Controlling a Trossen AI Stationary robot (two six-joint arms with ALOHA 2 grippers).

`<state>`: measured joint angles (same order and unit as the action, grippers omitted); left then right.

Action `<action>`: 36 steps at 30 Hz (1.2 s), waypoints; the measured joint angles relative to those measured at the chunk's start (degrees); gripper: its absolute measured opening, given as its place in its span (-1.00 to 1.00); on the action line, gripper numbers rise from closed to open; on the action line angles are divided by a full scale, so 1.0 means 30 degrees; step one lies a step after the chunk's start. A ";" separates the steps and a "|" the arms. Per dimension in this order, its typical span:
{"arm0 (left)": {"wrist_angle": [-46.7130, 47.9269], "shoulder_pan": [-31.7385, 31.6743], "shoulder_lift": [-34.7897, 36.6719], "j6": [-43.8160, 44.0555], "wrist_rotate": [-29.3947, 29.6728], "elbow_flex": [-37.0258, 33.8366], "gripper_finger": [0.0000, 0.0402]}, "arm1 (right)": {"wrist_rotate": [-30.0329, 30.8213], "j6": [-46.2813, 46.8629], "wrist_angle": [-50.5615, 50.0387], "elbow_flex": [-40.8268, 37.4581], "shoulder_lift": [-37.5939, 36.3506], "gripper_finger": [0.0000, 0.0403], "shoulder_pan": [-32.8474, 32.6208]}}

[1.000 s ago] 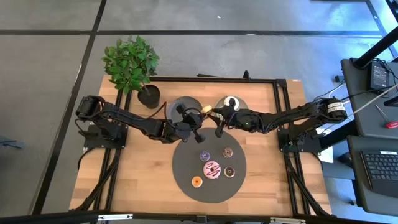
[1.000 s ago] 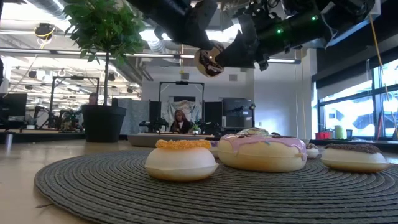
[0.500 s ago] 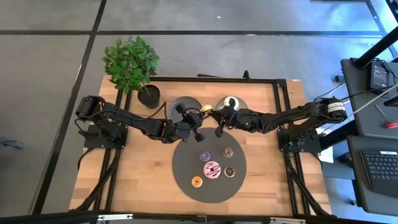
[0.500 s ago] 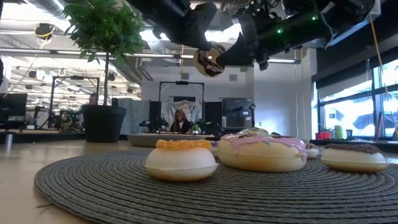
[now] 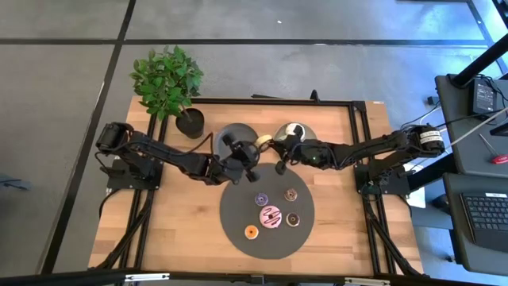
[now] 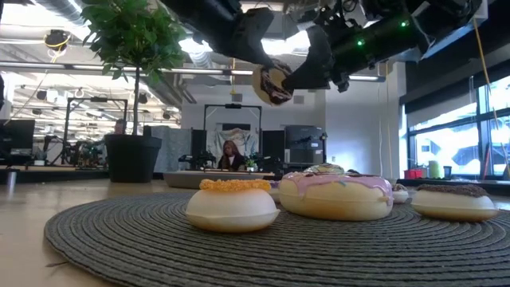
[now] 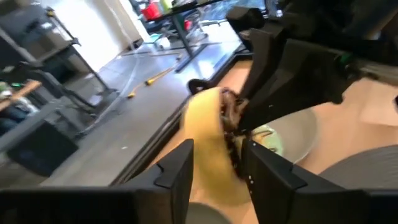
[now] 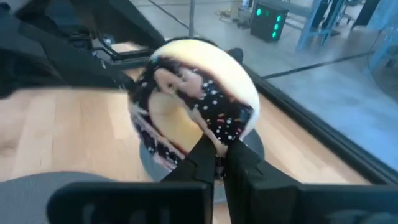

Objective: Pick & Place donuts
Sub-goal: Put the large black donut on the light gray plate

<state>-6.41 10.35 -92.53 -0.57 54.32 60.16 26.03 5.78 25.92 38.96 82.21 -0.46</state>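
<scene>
A donut [image 8: 193, 102] with a pale yellow base and chocolate icing with white sprinkles hangs in the air between my two grippers, over the table's far middle [image 5: 263, 141]. My right gripper [image 8: 219, 155] is shut on it. My left gripper [image 7: 214, 158] is open, with one finger on either side of the same donut [image 7: 208, 134]; whether they touch it I cannot tell. Several more donuts lie flat on the large dark round mat [image 5: 238, 191], among them a pink one [image 5: 272, 216] and an orange one [image 5: 252, 232]. My right gripper pinches the donut's rim [image 8: 219, 138] between its two fingers, at the edge nearest that arm. The fingers come roughly level from the table's right side. The donut stands on edge, lifted clear of the table and plates, its iced face turned toward the right wrist camera.
Two small grey plates stand at the far middle, the left one [image 5: 232, 135] bare, the right one [image 5: 305, 131] holding a donut [image 5: 295, 128]. A potted plant [image 5: 168, 83] stands at the far left corner. Bare wood lies left and right of the mat.
In the low view my left gripper's fingers have parted and come off the donut, while my right gripper keeps its hold on the rim. The donut has shifted slightly down and toward the right arm and has turned a little.
</scene>
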 joint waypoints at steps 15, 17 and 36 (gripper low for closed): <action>0.3832 0.0391 0.0014 0.3423 0.1337 0.0000 -0.31 | -0.4449 0.4810 -1.5106 0.0000 -0.6065 -0.91 0.4549; 0.3850 0.0306 0.0014 0.3466 0.0787 0.0000 -0.31 | -0.5039 0.5508 -1.6607 0.0000 -0.6372 -0.91 0.5337; 0.4151 -0.0416 0.0014 0.4020 -0.3016 0.0000 -0.32 | -0.8221 0.4881 -1.8737 -0.0007 -0.2804 -0.86 0.8236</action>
<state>6.04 9.10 -92.49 11.49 45.28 60.16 1.37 20.43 -30.29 38.94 73.80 24.25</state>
